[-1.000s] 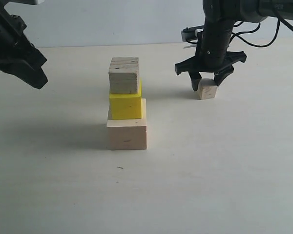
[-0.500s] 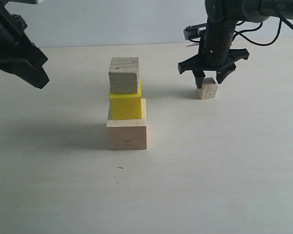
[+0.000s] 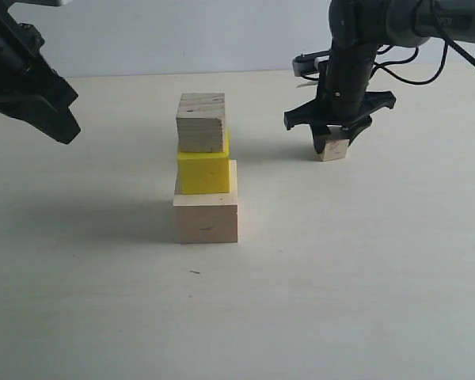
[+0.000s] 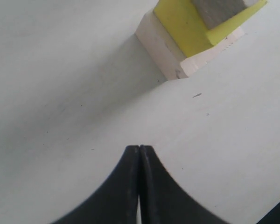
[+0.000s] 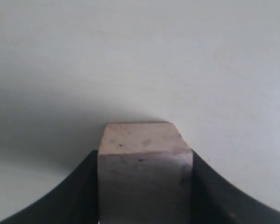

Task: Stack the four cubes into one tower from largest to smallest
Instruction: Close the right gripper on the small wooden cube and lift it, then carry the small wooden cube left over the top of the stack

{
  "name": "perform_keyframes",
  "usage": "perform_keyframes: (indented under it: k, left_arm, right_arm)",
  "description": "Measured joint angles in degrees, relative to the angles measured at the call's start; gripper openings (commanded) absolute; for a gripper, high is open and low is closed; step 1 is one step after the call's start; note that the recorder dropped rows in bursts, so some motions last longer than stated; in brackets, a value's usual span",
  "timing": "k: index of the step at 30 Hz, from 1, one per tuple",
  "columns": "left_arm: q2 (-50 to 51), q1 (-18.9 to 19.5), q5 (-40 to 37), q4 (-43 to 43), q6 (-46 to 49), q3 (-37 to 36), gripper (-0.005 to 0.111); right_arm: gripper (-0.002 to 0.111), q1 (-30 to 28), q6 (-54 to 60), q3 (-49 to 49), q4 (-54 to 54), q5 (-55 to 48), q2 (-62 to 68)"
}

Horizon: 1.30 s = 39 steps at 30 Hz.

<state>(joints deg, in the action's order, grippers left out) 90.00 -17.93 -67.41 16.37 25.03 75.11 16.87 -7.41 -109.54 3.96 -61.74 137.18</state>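
Pale small cube (image 3: 333, 152) sits gripped inside right tool (image 3: 333, 145).

Table (image 3: 340, 301): pale cream, matte, few small dark specks.
Wall (image 3: 182, 36): plain, light grey-blue, behind the table.
Light: soft, shadows fall left.

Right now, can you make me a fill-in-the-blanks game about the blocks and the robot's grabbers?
1. The stack holds ____ cubes, with the large pale cube at the bottom.
2. The grain-lined cube sits on a ____ cube.
3. The right gripper grips the ____ cube of all four.
4. The left gripper is ____ and empty.
Missing words: three, yellow, smallest, shut.
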Motion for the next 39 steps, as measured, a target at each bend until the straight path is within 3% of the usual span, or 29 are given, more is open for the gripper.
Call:
perform_keyframes:
  k: [1, 2, 11, 15, 20, 24, 29, 34, 39]
  left_arm:
    - [0.0, 0.0, 0.0, 0.0, 0.1, 0.0, 0.0]
    - [0.0, 0.0, 0.0, 0.0, 0.1, 0.0, 0.0]
    - [0.0, 0.0, 0.0, 0.0, 0.1, 0.0, 0.0]
    - [-0.1, 0.0, 0.1, 0.0, 0.1, -0.7, 0.0]
    - [-0.1, 0.0, 0.1, -1.6, 0.1, -2.9, 0.0]
    - [-0.1, 0.0, 1.5, -2.2, 0.1, -3.3, 0.0]
    - [-0.1, 0.0, 3.7, -2.3, 0.1, -3.3, 0.0]
    - [-0.1, 0.0, 4.4, -2.3, 0.1, -3.3, 0.0]
    - [-0.1, 0.0, 4.5, -2.3, 0.2, -3.3, 0.0]
  right_arm:
    - [0.001, 0.0, 0.4, 0.0, 0.1, 0.1, 0.0]
    - [0.0, 0.0, 0.8, 0.0, 0.1, 0.1, 0.0]
    - [0.0, -0.1, 7.9, 0.3, -3.1, 0.7, -3.0]
    - [0.0, -0.7, 13.9, 4.3, -12.1, 8.1, -8.1]
    - [0.0, -0.9, 26.8, 17.1, -23.2, 21.8, -17.0]
    - [0.0, -1.5, 41.6, 27.8, -34.4, 29.5, -25.4]
    - [0.0, -3.3, 73.7, 39.1, -62.2, 30.9, -36.4]
    - [0.0, -6.0, 102.2, 48.1, -85.2, 19.1, -45.1]
    - [0.0, -7.7, 114.7, 52.9, -89.3, 8.9, -48.2]
